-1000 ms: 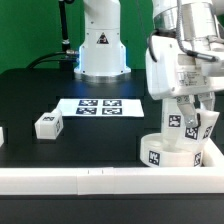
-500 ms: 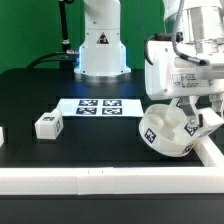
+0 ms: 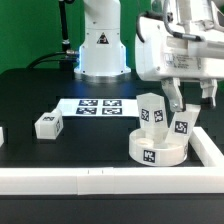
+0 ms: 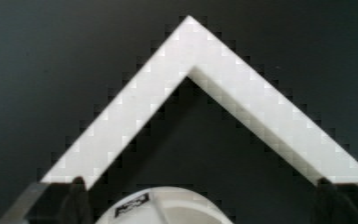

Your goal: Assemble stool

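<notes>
The round white seat disc (image 3: 157, 150) lies flat on the black table near the front right corner. Two tagged white legs stand in it: one (image 3: 150, 110) upright on the exterior view's left, one (image 3: 181, 126) on its right, leaning to the right. My gripper (image 3: 191, 99) hangs just above the right leg, open and holding nothing. In the wrist view the gripper (image 4: 197, 206) has its dark fingers (image 4: 53, 200) wide apart, with the rounded edge of the seat (image 4: 167, 209) between them and clear of both. A third leg (image 3: 47, 125) lies loose on the table at the left.
The white rail (image 3: 90, 181) runs along the front edge and turns up the right side (image 3: 209, 150); its corner shows as a V in the wrist view (image 4: 190, 50). The marker board (image 3: 100, 106) lies mid-table. The robot base (image 3: 100, 45) stands behind. A small white piece (image 3: 2, 135) sits at the left edge.
The gripper was down at the right leg, and the seat tipped up half a second ago. Now the seat lies flat, a little further left, and the gripper has risen, open.
</notes>
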